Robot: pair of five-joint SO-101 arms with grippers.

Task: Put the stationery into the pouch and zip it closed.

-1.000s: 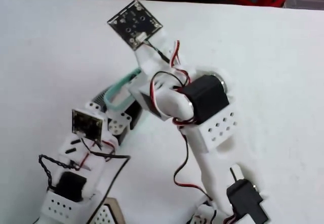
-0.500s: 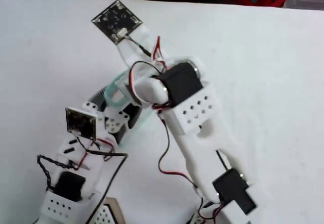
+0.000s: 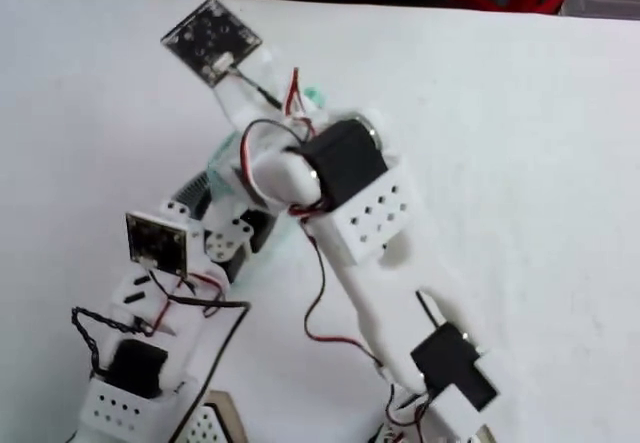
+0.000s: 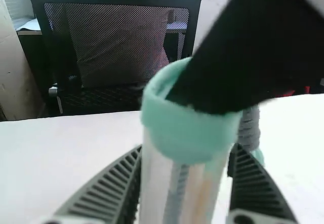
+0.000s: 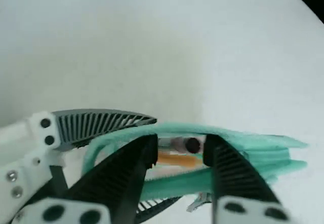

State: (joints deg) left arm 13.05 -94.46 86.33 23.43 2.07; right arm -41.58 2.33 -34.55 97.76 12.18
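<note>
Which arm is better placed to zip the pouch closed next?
Probably right: the right gripper sits over the teal edge of the pouch, while the left gripper clamps its body, steadying it.

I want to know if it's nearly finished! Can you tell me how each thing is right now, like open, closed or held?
pouch: held up by a gripper, mouth looks open, not zipped.
stationery: inside the pouch.
left gripper: shut on the pouch.
right gripper: open, straddling the pouch's teal rim.
</note>
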